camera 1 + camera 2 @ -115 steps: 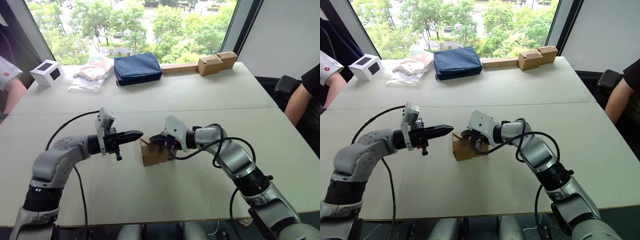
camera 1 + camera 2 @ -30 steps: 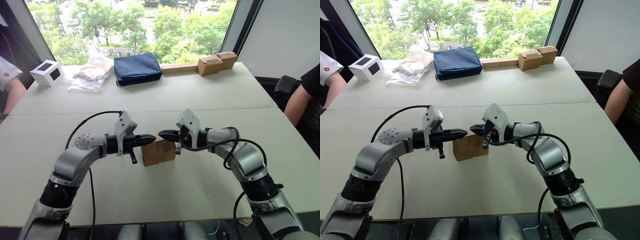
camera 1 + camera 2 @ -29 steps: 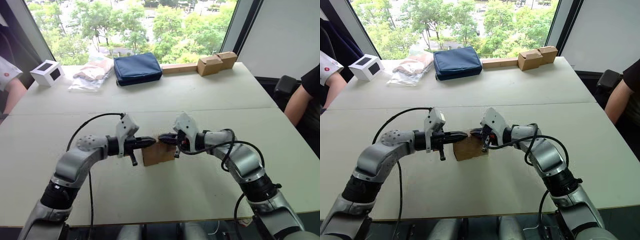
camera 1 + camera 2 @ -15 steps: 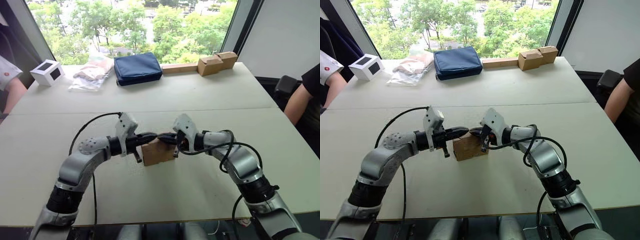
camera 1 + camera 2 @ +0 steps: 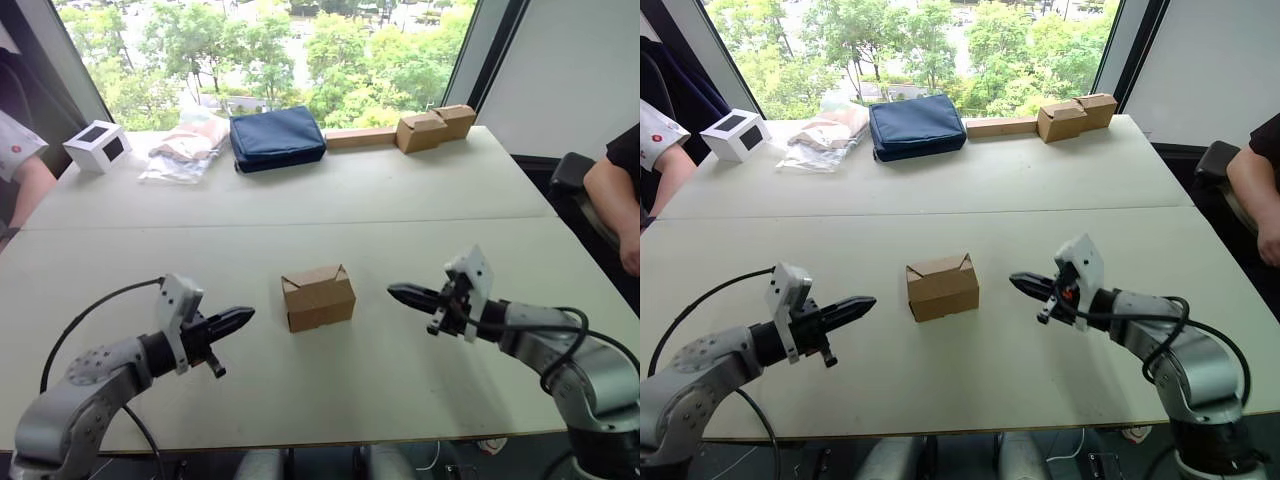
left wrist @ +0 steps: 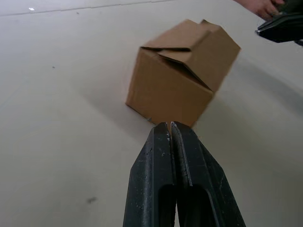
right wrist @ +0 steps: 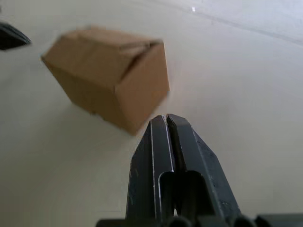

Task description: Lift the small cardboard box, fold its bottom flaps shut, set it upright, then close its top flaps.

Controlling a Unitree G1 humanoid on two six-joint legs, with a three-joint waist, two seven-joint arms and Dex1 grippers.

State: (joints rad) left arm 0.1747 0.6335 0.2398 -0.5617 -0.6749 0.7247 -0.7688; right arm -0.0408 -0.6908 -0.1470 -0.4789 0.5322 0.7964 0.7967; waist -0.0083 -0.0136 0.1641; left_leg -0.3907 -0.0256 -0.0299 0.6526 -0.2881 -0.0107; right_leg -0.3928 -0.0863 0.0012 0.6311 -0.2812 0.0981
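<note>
The small cardboard box (image 5: 318, 297) stands upright on the table (image 5: 400, 190), at the middle of its near half. The top flaps (image 6: 187, 45) are folded down over the box; a small corner of one flap stands up along the far upper edge, so whether the tuck tab is fully seated cannot be told. The bottom flaps lie under the box and are hidden.

The left gripper (image 5: 240, 317) hovers to the left of the box, well apart from it, tips pointing toward it. Its two fingers (image 6: 161, 156) are pressed together and hold nothing. The right gripper (image 5: 398, 293) hovers to the right of the box, also apart from it and pointing toward it, fingers (image 7: 161, 146) likewise clenched on nothing.

Beyond the box, along the far edge of the table, lie a navy pouch (image 5: 277, 137), a clear plastic bag (image 5: 185, 148) and a white cube box (image 5: 96, 146) to its left, and paired tan boxes (image 5: 434, 126) to its right.
</note>
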